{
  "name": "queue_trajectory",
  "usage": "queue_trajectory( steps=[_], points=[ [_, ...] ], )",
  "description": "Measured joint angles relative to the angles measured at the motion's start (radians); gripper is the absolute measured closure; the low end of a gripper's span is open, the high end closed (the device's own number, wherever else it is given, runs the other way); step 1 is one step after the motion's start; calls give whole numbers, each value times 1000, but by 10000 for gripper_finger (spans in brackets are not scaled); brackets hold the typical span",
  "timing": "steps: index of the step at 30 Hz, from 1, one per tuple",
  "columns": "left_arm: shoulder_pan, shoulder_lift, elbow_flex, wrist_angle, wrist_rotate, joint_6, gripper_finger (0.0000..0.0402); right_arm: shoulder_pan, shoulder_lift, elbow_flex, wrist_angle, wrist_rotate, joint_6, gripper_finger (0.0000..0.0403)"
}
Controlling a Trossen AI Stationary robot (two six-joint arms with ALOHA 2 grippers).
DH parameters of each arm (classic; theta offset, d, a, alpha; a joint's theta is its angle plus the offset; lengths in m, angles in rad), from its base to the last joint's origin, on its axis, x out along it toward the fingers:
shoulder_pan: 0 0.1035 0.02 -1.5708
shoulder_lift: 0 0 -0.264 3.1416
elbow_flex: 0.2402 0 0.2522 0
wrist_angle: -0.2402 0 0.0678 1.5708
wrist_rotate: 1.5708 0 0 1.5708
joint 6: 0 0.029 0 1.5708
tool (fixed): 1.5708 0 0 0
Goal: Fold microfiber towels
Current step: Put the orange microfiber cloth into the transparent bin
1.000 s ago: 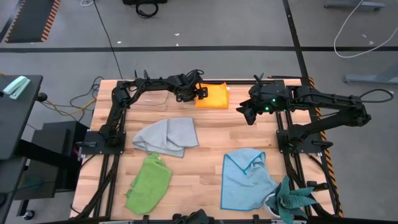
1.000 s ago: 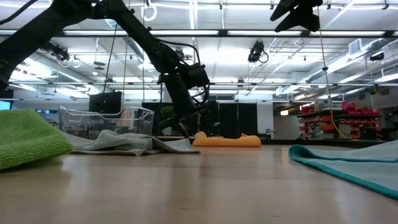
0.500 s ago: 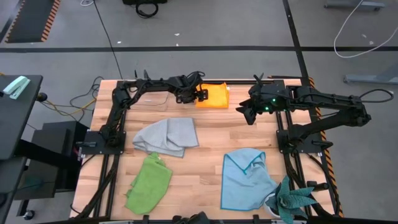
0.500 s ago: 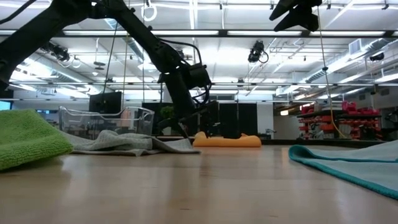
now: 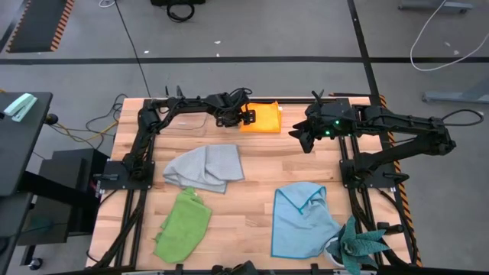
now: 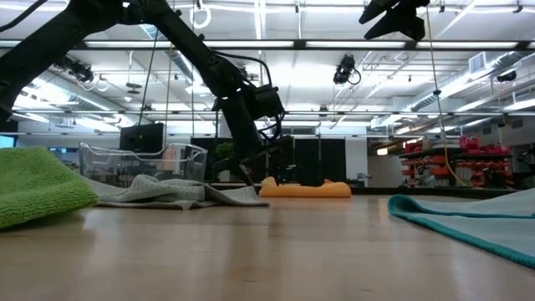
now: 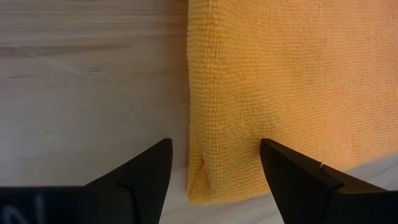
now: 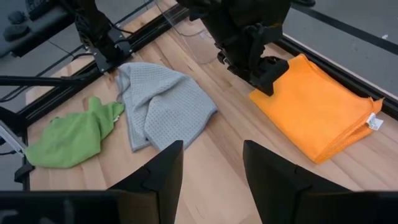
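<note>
The orange-yellow towel (image 5: 262,119) lies folded flat near the table's far edge. My left gripper (image 5: 246,116) is open and low at the towel's left edge. In the left wrist view (image 7: 214,146) one finger stands over the towel's near left corner (image 7: 211,186) and the other over bare wood. My right gripper (image 5: 299,137) is open and empty, raised high to the towel's right (image 6: 393,12). The grey towel (image 5: 206,166), the lime green towel (image 5: 183,224) and the light blue towel (image 5: 304,218) lie crumpled on the table's near half. My left gripper points down with its fingers astride the orange towel's left edge (image 7: 189,124), near the corner. One finger (image 7: 292,174) is over the cloth and the other (image 7: 140,177) over the wood. I cannot tell whether either finger touches the towel.
A clear plastic box (image 5: 187,121) stands at the far left, beside my left arm. A teal spiky plant (image 5: 359,244) stands at the near right corner. Bare wood (image 5: 260,164) lies between the towels at the table's middle.
</note>
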Motion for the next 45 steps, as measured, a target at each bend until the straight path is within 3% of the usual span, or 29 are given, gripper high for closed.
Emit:
queue_trajectory(
  steps=[14, 25, 33, 36, 40, 45],
  points=[
    [-7, 0, 0, -37, -1, 4, 192, -22, 0, 0, 0, 0, -2, 229],
    [-16, 0, 0, -53, 44, -34, 173, -24, 0, 0, -1, 0, -7, 229],
    [-26, -1, 1, -83, 62, 80, 175, -23, 0, 0, -2, 0, 1, 229],
    [-24, -2, 0, -65, 127, 92, 179, -23, 0, 0, -3, 0, 3, 229],
    [-41, -21, 5, 130, 302, 112, 195, -23, 0, 0, -3, 0, 2, 229],
    [-58, -27, 6, 91, 254, 115, 217, -21, 0, 0, -4, 0, 1, 229]
  ],
)
